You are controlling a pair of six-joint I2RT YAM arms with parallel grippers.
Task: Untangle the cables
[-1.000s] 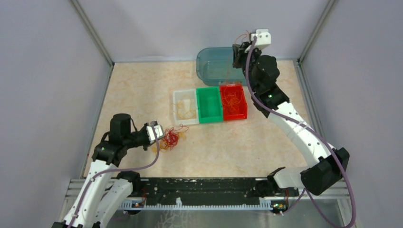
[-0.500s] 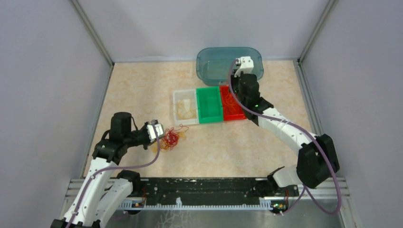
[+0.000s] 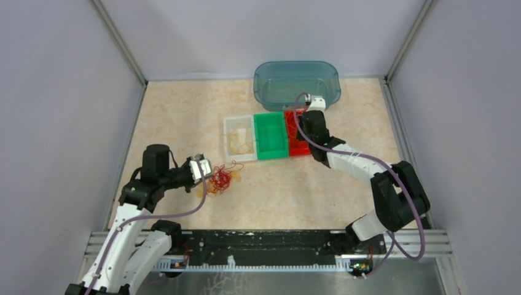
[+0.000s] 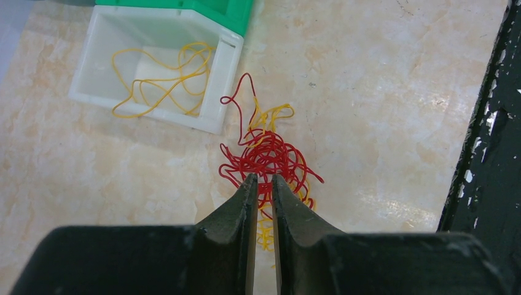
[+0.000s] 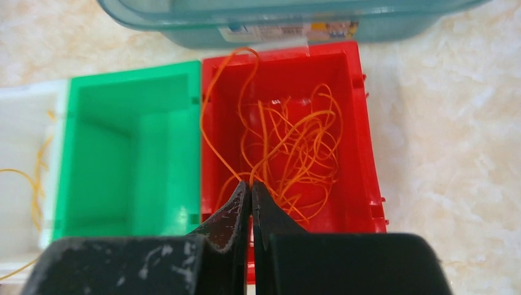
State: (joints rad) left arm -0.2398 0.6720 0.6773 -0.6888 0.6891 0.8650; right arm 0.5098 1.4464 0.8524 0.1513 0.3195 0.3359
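An orange cable (image 5: 203, 114) is pinched in the clenched right gripper (image 5: 250, 184) over the red bin (image 5: 364, 123). The sorting step is judged not yet done, and more than a release is called for. The red and yellow cables (image 4: 270, 157) lie clumped on the table (image 4: 381, 92) beside the white bin (image 4: 221, 86). The left gripper (image 4: 261, 178) is closed to a slit there, but it cannot be told whether a strand is caught.

Left fingers (image 4: 236, 209) and right fingers (image 5: 230, 215) together.

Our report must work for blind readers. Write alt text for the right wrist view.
The right gripper, shut, hangs over a red bin holding a loose tangle of orange wires, one strand looping up from its tips past the bin's far rim. Beside the red bin sit an empty green bin, then a white bin; a teal tub stands behind them.
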